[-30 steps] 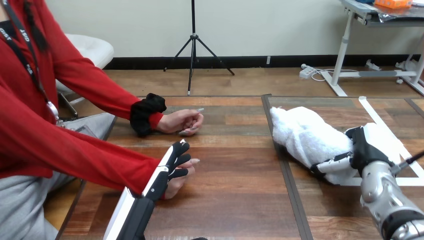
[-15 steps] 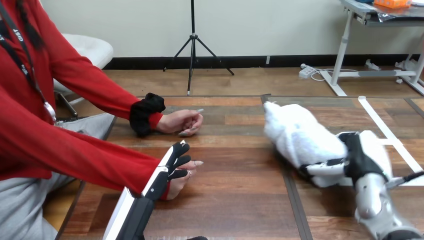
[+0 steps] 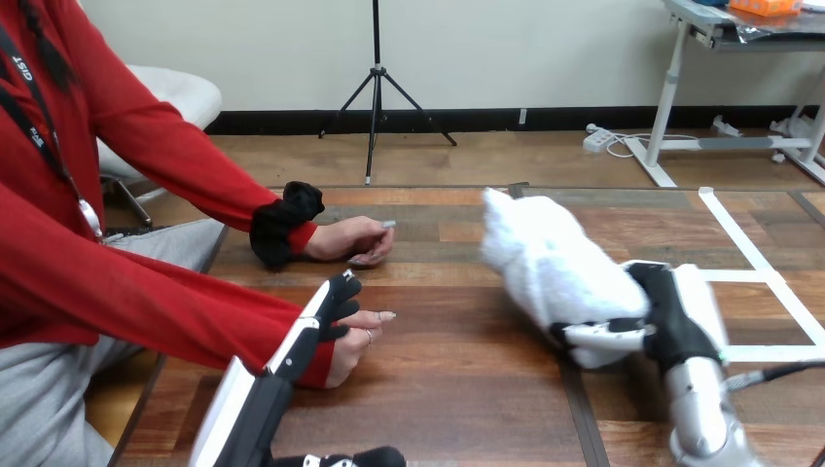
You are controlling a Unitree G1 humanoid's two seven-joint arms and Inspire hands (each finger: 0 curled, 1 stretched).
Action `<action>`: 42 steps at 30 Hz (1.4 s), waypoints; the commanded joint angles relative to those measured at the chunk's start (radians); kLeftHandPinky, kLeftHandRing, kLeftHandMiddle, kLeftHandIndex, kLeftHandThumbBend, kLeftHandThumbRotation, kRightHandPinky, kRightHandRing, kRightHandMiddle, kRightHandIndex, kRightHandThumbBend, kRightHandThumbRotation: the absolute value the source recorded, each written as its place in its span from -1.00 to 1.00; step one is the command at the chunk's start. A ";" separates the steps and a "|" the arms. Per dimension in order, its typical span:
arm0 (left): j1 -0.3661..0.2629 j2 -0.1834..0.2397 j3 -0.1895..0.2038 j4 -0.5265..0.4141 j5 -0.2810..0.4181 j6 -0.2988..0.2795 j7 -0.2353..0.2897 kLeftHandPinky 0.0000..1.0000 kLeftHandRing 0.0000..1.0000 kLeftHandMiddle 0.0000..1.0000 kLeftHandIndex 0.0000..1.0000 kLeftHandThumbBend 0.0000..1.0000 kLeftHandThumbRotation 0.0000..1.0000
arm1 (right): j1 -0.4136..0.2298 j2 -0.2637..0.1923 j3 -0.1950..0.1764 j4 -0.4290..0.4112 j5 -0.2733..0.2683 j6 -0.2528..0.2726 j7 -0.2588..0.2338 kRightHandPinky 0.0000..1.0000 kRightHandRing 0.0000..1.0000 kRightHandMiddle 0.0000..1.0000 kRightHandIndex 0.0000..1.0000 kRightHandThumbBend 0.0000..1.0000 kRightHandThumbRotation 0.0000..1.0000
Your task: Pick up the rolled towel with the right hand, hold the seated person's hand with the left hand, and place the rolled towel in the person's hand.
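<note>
- Head view shows your right hand (image 3: 662, 326) with its fingers (image 3: 598, 336) curled round the near end of the rolled towel (image 3: 550, 263), so the towel is already in the grip.
- From those fingers the towel runs up and to the left. Its long axis is slanted, and its free end points to the far left, towards the person's side.
- The towel looks white, thick and fluffy, and the roll is loose and lumpy rather than tight. It will probably give under pressure and may sag at the free end.
- It appears to be still on or just above the tabletop (image 3: 457, 389), though you cannot be sure of that from this angle.
- The target lies to the left of the towel, across a bare stretch of tabletop. It is the person's near hand (image 3: 362, 342), whose fingertips point right, towards the towel.
- Your left hand (image 3: 326, 311) lies over that hand at the wrist end. You cannot tell whether it has a real grip there.
- The person's far hand (image 3: 355, 238) rests loosely closed further back, apart from both of yours.
- The coming move is a leftward carry by the right hand, and the towel's free end should arrive first.
</note>
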 commanded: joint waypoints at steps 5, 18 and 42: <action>-0.011 0.025 0.055 -0.121 0.110 0.076 0.069 0.66 0.71 0.80 0.90 1.00 0.45 | -0.003 0.032 -0.015 -0.131 0.018 -0.158 -0.025 -0.56 -0.49 -0.41 -0.41 0.44 -1.00; 0.007 0.059 0.053 -0.192 0.182 0.158 0.105 0.77 0.84 0.89 0.90 1.00 0.29 | 0.055 0.074 -0.023 -0.195 0.041 -0.284 0.018 -0.66 -0.58 -0.47 -0.44 0.39 -1.00; 0.036 0.174 0.065 -0.357 0.306 0.331 0.127 0.90 0.98 1.00 1.00 1.00 0.21 | 0.151 0.145 0.007 -0.288 0.013 -0.369 0.031 -0.66 -0.59 -0.47 -0.43 0.35 -1.00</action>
